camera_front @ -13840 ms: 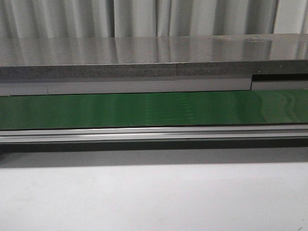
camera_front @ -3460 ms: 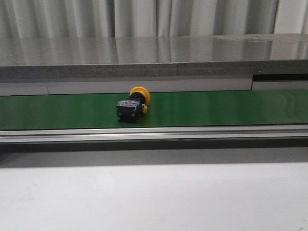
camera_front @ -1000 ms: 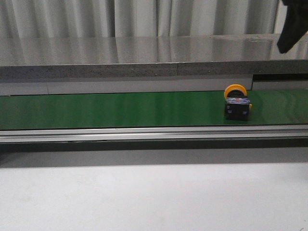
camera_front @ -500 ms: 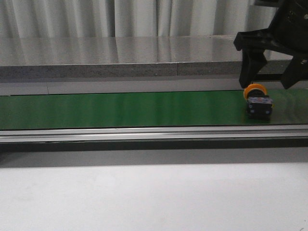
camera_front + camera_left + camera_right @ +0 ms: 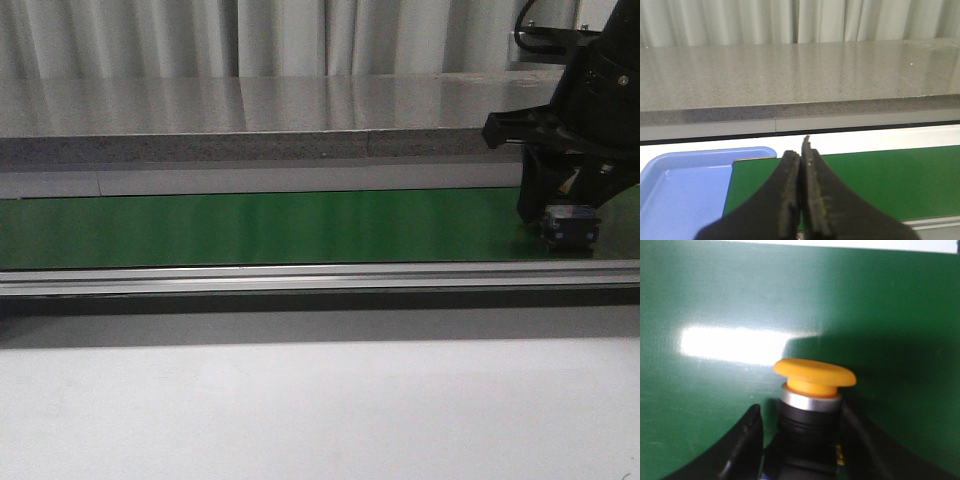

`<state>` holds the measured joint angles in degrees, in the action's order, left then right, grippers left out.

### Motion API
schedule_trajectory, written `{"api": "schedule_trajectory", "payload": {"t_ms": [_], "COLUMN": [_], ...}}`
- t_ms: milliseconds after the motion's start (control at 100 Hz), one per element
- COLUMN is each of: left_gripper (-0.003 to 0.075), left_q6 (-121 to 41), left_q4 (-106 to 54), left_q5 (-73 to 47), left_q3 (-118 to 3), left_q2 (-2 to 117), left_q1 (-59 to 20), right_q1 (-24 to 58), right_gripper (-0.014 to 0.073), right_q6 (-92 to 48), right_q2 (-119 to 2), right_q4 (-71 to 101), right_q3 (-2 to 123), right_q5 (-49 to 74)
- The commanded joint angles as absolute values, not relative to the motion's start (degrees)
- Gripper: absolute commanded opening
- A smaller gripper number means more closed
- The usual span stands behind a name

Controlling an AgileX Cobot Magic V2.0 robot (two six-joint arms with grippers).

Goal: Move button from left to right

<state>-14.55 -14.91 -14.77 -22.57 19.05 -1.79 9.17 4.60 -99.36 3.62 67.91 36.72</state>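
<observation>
The button (image 5: 571, 224) lies on the green belt (image 5: 260, 228) near its right end. In the right wrist view its yellow-orange cap (image 5: 814, 374) and silver ring sit on the black body (image 5: 807, 427). My right gripper (image 5: 567, 214) has come down over it. The right gripper (image 5: 801, 415) is open and its two black fingers stand on either side of the body. A strip of green shows between one finger (image 5: 747, 435) and the body. My left gripper (image 5: 801, 151) is shut on nothing, above the belt's left end. It is out of the front view.
A blue tray (image 5: 680, 187) sits just past the belt's left end. A grey stone shelf (image 5: 250, 125) runs behind the belt, an aluminium rail (image 5: 300, 277) along its front, and a white table (image 5: 300, 410) lies nearer.
The belt carried the button further right. My right gripper dropped from just above it to straddle it, hiding most of it in the front view.
</observation>
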Motion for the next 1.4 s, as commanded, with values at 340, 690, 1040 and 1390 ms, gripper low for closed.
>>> {"api": "schedule_trajectory", "payload": {"t_ms": [340,690,1040,1390], "left_gripper": [-0.0020,-0.0020,-0.0020,-0.0020], "left_q6": [-14.4,-14.4,-14.4,-14.4], "left_q4": [-15.7,-15.7,-15.7,-15.7], "left_q5": [-10.4,-10.4,-10.4,-10.4], "left_q3": [-24.1,-24.1,-24.1,-24.1], "left_q2": [19.5,19.5,19.5,19.5], "left_q1": [-2.2,-2.2,-2.2,-2.2], "right_q1": [7.4,-6.3,-23.7,-28.9], "right_gripper": [0.0227,0.0227,0.0227,0.0227], "right_q6": [-0.9,-18.4,-26.7,-34.1], "right_q2": [-96.7,-96.7,-99.4,-107.8], "right_q4": [-0.7,9.4,11.5,14.0], "right_q3": [80.4,92.4,92.7,92.7], "right_q5": [45.1,52.3,54.4,52.9]}}
